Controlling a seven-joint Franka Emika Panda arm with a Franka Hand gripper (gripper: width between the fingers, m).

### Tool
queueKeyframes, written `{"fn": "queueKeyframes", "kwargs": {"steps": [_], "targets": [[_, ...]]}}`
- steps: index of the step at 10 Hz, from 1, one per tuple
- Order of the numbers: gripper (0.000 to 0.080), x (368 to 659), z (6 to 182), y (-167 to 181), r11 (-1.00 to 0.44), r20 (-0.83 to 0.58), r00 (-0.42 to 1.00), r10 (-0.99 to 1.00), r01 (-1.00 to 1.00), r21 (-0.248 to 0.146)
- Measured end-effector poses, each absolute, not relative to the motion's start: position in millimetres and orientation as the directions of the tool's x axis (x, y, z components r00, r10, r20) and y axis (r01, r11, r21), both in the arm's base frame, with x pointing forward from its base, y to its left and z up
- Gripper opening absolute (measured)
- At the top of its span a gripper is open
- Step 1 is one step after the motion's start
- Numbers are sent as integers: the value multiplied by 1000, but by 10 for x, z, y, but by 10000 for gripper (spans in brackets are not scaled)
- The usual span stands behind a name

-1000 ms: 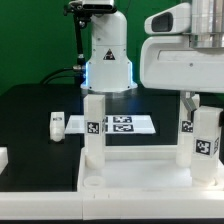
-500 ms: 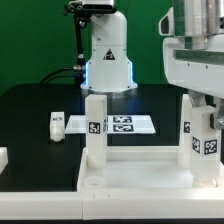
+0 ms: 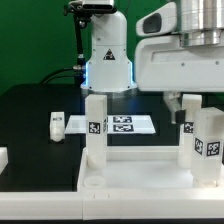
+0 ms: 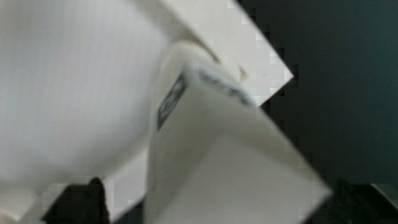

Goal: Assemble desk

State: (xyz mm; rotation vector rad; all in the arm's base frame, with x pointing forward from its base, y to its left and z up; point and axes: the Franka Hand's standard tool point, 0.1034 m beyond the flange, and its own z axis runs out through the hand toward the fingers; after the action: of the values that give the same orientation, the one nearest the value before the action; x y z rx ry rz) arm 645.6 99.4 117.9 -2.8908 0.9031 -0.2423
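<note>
hovering low at about 3 o'clock in the exterior view, the gripper (image 3: 186,103) sits over the top of the front right leg (image 3: 186,140). whether the pads press the leg or stand just off it cannot be told: the arm's white housing hides the contact. the wrist view is blurred and shows the white leg with two tags very close up, the panel's corner, the dark table, and dark fingertips (image 4: 80,197) to either side, so the leg does lie between the fingers.

judgement: the leg is upright in a corner socket, and the hand is placed straight above it to twist or press it home.

just behind, toward 3 o'clock, stands the rear leg (image 3: 207,140), tag facing the camera. the left leg (image 3: 94,125) stands upright at centre. all three rise from the desk panel (image 3: 140,172), lying flat across 6 o'clock, sockets up.

beyond it, the marker board (image 3: 125,125) lies flat at centre. a loose leg (image 3: 57,124) lies at 9 o'clock on the black table (image 3: 30,105), probably the fourth, not yet fitted.
</note>
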Motion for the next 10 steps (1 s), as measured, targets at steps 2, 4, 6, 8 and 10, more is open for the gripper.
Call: {"fn": "queueKeyframes", "kwargs": {"steps": [2, 4, 6, 8, 10], "targets": [[647, 6455, 1178, 990, -882, 138, 872, -469, -455, -126], [649, 6457, 1183, 996, -950, 159, 937, -310, -298, -93], [649, 6488, 1231, 1058, -1000, 183, 983, 5, 10, -23], [644, 6484, 1216, 1050, -997, 180, 981, -73, -68, -35], [302, 6482, 1212, 1051, -984, 175, 969, -175, -169, -53]]}}
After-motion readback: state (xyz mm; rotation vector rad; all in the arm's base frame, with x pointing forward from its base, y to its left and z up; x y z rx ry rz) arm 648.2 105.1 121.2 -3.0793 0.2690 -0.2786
